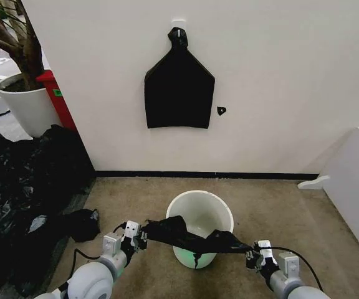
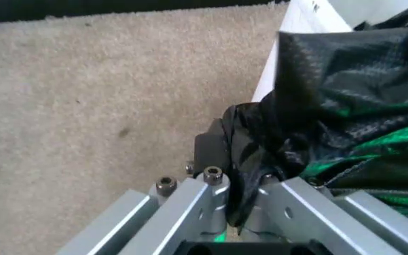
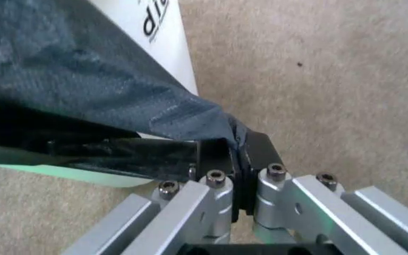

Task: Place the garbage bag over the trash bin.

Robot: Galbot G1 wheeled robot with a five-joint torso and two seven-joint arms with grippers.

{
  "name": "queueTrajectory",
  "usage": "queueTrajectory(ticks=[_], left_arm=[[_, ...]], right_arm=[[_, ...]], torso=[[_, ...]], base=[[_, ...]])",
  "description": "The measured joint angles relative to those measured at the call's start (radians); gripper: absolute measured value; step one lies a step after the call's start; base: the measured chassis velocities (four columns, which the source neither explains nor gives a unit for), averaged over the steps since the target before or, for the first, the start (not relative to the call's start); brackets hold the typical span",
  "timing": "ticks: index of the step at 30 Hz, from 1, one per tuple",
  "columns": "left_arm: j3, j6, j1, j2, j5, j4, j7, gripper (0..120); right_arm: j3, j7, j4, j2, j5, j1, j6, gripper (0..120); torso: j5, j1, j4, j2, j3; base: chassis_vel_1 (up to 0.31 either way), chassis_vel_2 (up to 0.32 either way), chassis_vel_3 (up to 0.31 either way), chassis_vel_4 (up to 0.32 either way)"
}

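Observation:
The trash bin is a round white bucket standing on the carpet before the wall. The garbage bag, thin wrinkly black plastic, is stretched across the bin's near rim between my two grippers. My left gripper is shut on the bag's left end, just left of the bin. My right gripper is shut on the bag's right end, off the bin's near right side. In the left wrist view the bag bunches between the closed fingers beside the bin's wall. The right wrist view shows the bag pinched likewise against the bin.
A heap of black plastic sheeting lies at the left, with a white plant pot behind it. A flat black bundle hangs on the wall. A white panel stands at the right. Bare carpet surrounds the bin.

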Motion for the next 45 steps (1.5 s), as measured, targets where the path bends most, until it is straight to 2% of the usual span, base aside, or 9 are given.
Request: queueTrajectory(ticks=[9, 14, 20, 26, 27, 30, 34, 41, 45], left_arm=[[0.045, 0.002, -0.046, -0.042, -0.001, 0.043, 0.001, 0], [0.034, -0.004, -0.031, -0.021, 0.019, 0.024, -0.001, 0], [0.006, -0.009, -0.004, 0.008, 0.046, 0.001, 0.000, 24], [-0.001, -0.009, 0.015, 0.020, 0.057, -0.015, 0.008, 41], [-0.005, -0.008, 0.024, 0.026, 0.064, -0.022, 0.013, 49], [-0.013, -0.008, 0.036, 0.037, 0.074, -0.029, 0.021, 55], [-0.033, -0.016, 0.059, 0.067, 0.109, -0.032, 0.046, 74], [-0.043, -0.043, 0.063, 0.106, 0.126, -0.026, 0.084, 98], [-0.050, -0.070, 0.076, 0.124, 0.133, -0.027, 0.122, 100]], right_arm=[[0.003, -0.037, -0.021, 0.012, -0.001, 0.017, 0.000, 0], [0.011, -0.045, 0.008, 0.008, -0.007, -0.003, 0.001, 4], [0.009, -0.045, 0.038, 0.004, -0.022, -0.031, 0.002, 30], [0.020, -0.045, 0.062, -0.009, -0.024, -0.062, 0.001, 51], [0.023, -0.045, 0.067, -0.013, -0.024, -0.068, 0.002, 55], [0.025, -0.045, 0.073, -0.017, -0.025, -0.074, 0.002, 64], [0.023, -0.049, 0.072, -0.019, -0.037, -0.080, 0.013, 82], [0.030, -0.050, 0.081, -0.023, -0.039, -0.097, 0.025, 100], [0.035, -0.049, 0.097, -0.024, -0.038, -0.107, 0.026, 100]], torso=[[-0.0001, 0.000, 0.0000, 0.000, 0.000], [-0.0002, 0.000, 0.0000, 0.000, 0.000], [-0.0002, 0.000, 0.0000, 0.000, 0.000], [-0.0003, 0.000, 0.0000, 0.000, 0.000], [-0.0002, 0.000, 0.0000, 0.000, 0.000], [-0.0003, 0.000, 0.0000, 0.000, 0.000], [-0.0003, 0.000, 0.0001, 0.000, 0.000], [-0.0002, 0.000, 0.0000, 0.000, 0.000], [-0.0004, 0.000, -0.0001, 0.000, 0.000]], base=[[0.000, 0.000, 0.000, 0.000], [0.000, 0.000, 0.000, 0.000], [0.000, 0.000, 0.000, 0.000], [0.000, 0.000, 0.000, 0.000], [0.000, 0.000, 0.000, 0.000], [0.000, 0.000, 0.000, 0.000], [0.000, 0.000, 0.000, 0.000], [0.000, 0.000, 0.000, 0.000], [0.000, 0.000, 0.000, 0.000]])
